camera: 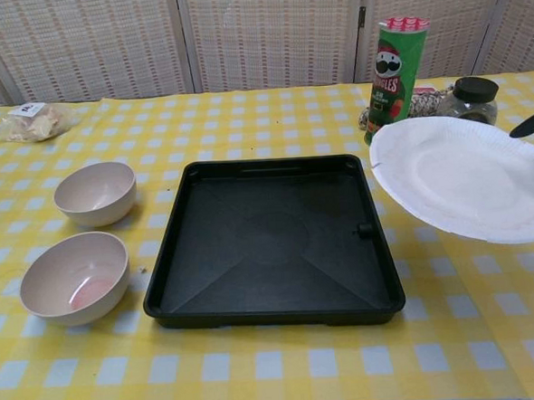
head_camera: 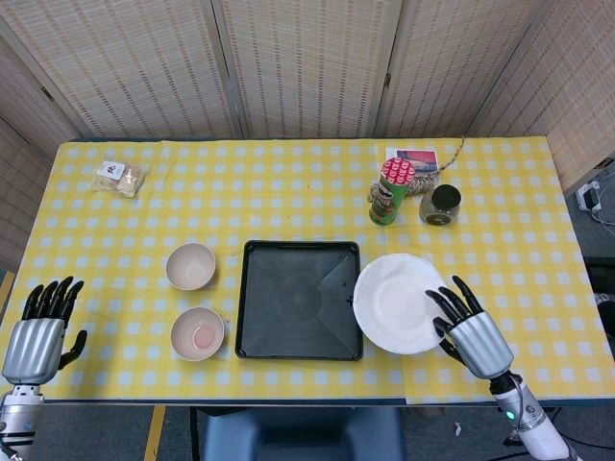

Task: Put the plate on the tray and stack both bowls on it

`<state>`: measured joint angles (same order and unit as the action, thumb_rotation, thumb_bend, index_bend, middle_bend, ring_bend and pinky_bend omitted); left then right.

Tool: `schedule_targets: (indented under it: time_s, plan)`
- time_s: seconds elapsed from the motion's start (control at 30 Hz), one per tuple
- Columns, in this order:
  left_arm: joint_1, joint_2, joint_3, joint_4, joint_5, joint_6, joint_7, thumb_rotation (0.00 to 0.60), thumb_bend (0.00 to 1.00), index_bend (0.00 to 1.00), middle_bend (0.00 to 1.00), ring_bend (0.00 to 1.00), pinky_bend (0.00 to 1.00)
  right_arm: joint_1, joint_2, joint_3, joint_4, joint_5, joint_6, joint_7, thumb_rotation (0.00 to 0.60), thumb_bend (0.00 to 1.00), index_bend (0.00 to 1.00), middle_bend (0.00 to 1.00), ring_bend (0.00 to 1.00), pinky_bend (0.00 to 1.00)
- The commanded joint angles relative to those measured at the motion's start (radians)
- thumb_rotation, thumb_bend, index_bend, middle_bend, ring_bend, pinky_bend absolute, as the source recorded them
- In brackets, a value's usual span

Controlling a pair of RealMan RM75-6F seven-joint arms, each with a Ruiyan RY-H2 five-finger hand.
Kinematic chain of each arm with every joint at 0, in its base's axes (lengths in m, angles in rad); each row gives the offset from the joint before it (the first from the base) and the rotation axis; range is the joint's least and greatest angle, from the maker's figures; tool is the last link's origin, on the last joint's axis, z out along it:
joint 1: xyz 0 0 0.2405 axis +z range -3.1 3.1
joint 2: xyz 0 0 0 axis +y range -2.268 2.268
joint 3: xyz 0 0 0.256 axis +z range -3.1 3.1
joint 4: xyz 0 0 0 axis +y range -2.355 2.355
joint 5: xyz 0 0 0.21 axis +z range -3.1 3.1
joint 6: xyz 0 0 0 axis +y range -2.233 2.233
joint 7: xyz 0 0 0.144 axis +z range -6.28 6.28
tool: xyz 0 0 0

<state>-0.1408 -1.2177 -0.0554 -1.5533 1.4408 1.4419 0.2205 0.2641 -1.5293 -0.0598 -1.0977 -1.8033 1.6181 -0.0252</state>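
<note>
The right hand (head_camera: 471, 331) has its fingers (head_camera: 448, 305) clamped on the right edge of the white plate (head_camera: 396, 303), which is lifted and tilted, overlapping the right rim of the black tray (head_camera: 299, 300). Two bowls, far (head_camera: 190, 266) and near (head_camera: 198, 333), sit left of the tray. The left hand (head_camera: 36, 331) hovers empty at the table's left edge, fingers apart.
</note>
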Motion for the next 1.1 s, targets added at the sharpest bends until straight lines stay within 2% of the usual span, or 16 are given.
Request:
schedule_targets:
  time_s: [0.03, 0.2, 0.37, 0.83, 1.1]
  plan:
    - [0.000, 0.003, -0.001, -0.001, -0.001, 0.001, -0.003, 0.600, 0.46, 0.00, 0.08, 0.05, 0.03, 0.074, 0.034, 0.028, -0.145, -0.008, -0.107, -0.102, 0.600, 0.41, 0.69, 0.24, 0.19, 0.03]
    - [0.000, 0.014, -0.004, -0.003, -0.005, -0.002, -0.026, 0.600, 0.46, 0.00, 0.08, 0.05, 0.03, 0.138, 0.011, 0.065, -0.249, 0.020, -0.229, -0.209, 0.600, 0.41, 0.69, 0.24, 0.19, 0.03]
    - [-0.001, 0.024, -0.010, -0.005, -0.010, -0.004, -0.045, 0.600, 0.46, 0.00, 0.08, 0.04, 0.03, 0.189, -0.042, 0.095, -0.277, 0.066, -0.341, -0.300, 0.600, 0.41, 0.69, 0.24, 0.19, 0.03]
    - [0.006, 0.056, -0.013, -0.008, -0.008, 0.000, -0.118, 0.600, 0.46, 0.00, 0.08, 0.04, 0.03, 0.298, -0.215, 0.185, -0.192, 0.200, -0.502, -0.419, 0.600, 0.41, 0.69, 0.23, 0.19, 0.03]
    - [0.005, 0.062, -0.016, -0.007, -0.011, -0.003, -0.134, 0.600, 0.46, 0.00, 0.08, 0.04, 0.03, 0.334, -0.268, 0.193, -0.152, 0.243, -0.543, -0.422, 0.600, 0.41, 0.69, 0.23, 0.19, 0.03]
